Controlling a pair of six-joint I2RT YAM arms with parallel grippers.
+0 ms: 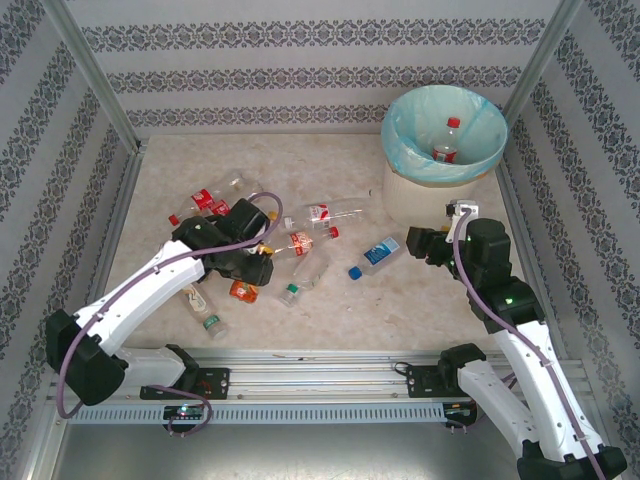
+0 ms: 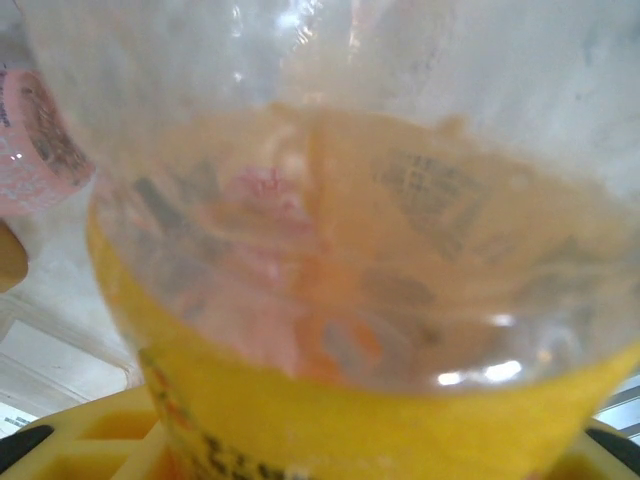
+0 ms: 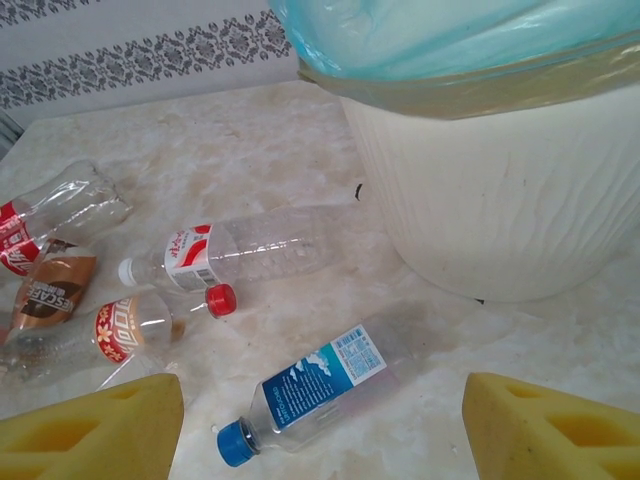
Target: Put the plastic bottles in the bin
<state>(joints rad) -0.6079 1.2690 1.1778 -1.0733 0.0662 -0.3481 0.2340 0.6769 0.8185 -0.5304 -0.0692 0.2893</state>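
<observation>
Plastic bottles [image 1: 300,245]: one stands inside the bin [image 1: 410,195] at two o'clock; about eight lie loose on the bench [image 1: 340,325], mostly towards nine o'clock. Right pincer [image 3: 320,425] gapes wide above a blue-labelled bottle [image 3: 320,375]. Left pincer [image 1: 262,262] crowds an orange-labelled bottle [image 2: 350,250]; grip unclear.

**One brand name legible, the rest a blur**

In the right wrist view, the brown-label bottle [image 3: 45,300] at nine o'clock shows white letters, "ESCAFE". The red-and-white-label bottle [image 3: 250,245] near centre carries script too small to read. The blue-label bottle [image 3: 310,385] at six o'clock has illegible print. In the left wrist view, the yellow-label bottle [image 2: 350,420] has smeared dark lettering.
</observation>
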